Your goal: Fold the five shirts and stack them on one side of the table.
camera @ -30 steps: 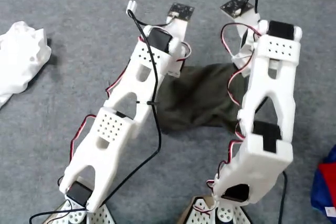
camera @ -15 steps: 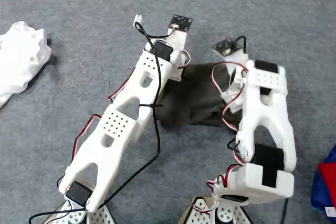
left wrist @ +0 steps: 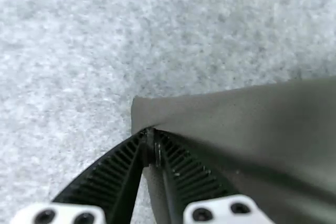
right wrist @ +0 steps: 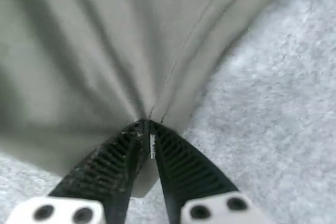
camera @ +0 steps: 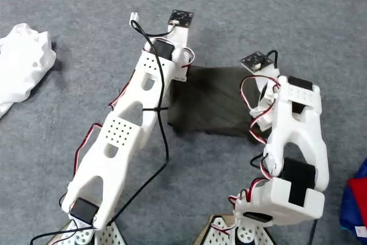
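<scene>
A dark olive shirt [camera: 213, 100] lies partly folded on the grey table between the two arms. My left gripper [left wrist: 151, 139] is shut on the shirt's [left wrist: 247, 129] far left corner, which is pulled taut. My right gripper [right wrist: 146, 128] is shut on the shirt's [right wrist: 105, 51] right edge, with creases fanning out from the pinch. In the high view the left arm's head [camera: 175, 55] is at the shirt's upper left and the right arm's head [camera: 265, 84] at its right side. A crumpled white shirt [camera: 23, 61] lies at the left edge of the table.
A blue and red garment [camera: 355, 199] shows at the right edge of the table. Grey cloth covers the table [camera: 86, 32]. Furniture and cables stand beyond the far edge.
Both grippers kept hold of the olive shirt. The right arm pulled its edge toward the near side, the left arm shifted left and farther away, and the shirt is now flatter and more rectangular.
</scene>
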{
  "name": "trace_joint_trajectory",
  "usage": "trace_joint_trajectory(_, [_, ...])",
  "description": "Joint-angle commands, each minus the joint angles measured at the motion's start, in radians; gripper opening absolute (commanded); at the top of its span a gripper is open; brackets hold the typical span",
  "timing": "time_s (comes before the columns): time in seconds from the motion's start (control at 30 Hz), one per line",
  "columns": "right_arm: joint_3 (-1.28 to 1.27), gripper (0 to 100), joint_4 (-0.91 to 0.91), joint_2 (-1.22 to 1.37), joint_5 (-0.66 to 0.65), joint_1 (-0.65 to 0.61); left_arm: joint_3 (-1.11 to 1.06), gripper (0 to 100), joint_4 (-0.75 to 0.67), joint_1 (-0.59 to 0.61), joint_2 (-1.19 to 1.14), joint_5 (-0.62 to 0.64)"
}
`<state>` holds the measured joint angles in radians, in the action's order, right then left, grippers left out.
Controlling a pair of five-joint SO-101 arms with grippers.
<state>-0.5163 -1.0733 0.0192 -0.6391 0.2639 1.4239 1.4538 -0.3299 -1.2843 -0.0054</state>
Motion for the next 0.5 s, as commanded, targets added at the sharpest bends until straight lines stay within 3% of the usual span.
trace_joint_trajectory(0.0, [0.094,0.5,-0.061,-0.059,-0.011,-0.007,0.038,2,-0.02,0.057,0.01,0.0])
trace_joint_trajectory(0.23, [0.219,0.5,-0.245,-0.174,0.044,-0.074,0.259,2,0.181,0.032,0.01,-0.071])
trace_joint_trajectory(0.47, [0.225,0.5,-0.351,-0.282,0.221,-0.093,0.235,2,0.308,0.006,0.182,-0.132])
